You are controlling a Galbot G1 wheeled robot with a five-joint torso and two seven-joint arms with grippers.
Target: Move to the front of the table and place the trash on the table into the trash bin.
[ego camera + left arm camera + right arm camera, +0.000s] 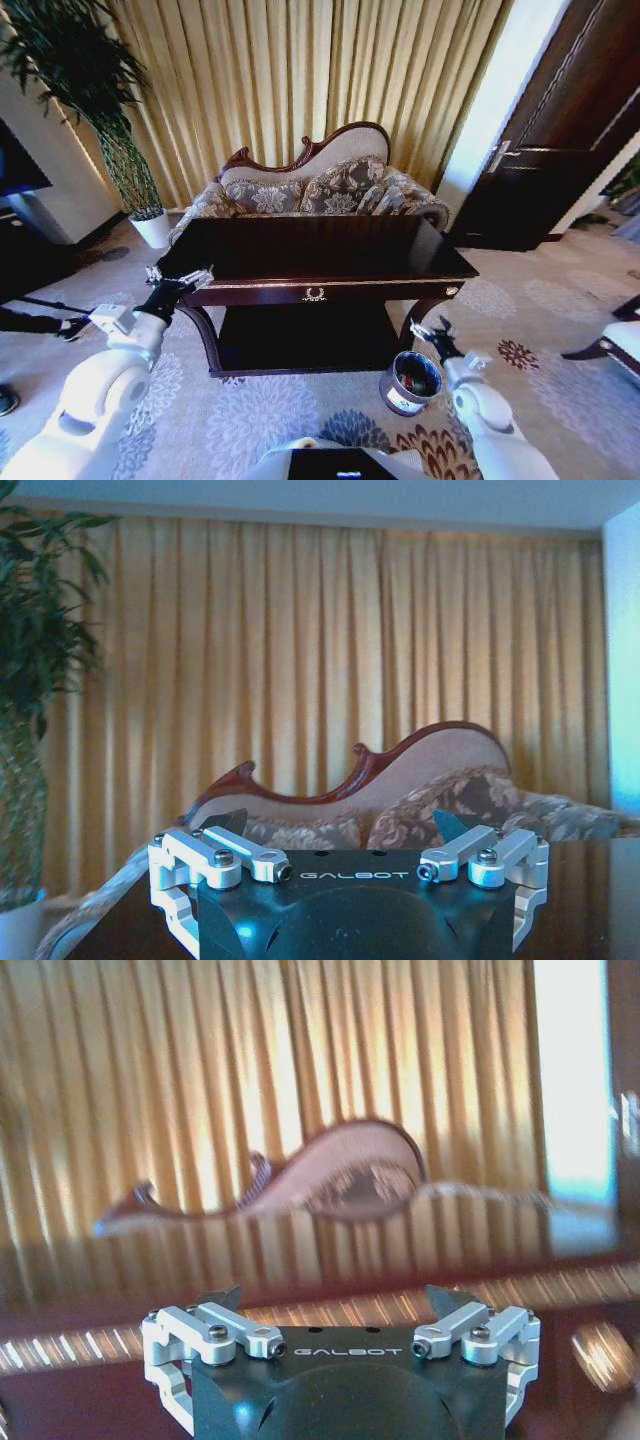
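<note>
Nearest in the head view, the right gripper [432, 331] hangs low at the table's near right corner with its jaws spread wide and nothing between them; its own camera shows the two fingertips [222, 1297] standing well apart. Just below and a touch to the left of it sits the one trash bin [411, 383], a small round dark bin with a grey band and a white label, standing on the patterned carpet [250, 415] beside the table's near right leg. On the left, the left gripper [180, 281] is held at the near left corner of the table [330, 255], well above the top, jaws likewise parted and empty, as its wrist view confirms with both fingers [225, 823] apart. The single glossy dark-brown table stretches between the two grippers, its gold drawer handle [314, 294] centred on the front edge; no trash can be made out on its top. Farther off stand one floral sofa [315, 190], one potted plant [95, 95] at far left, and gold curtains [300, 70] behind.
</note>
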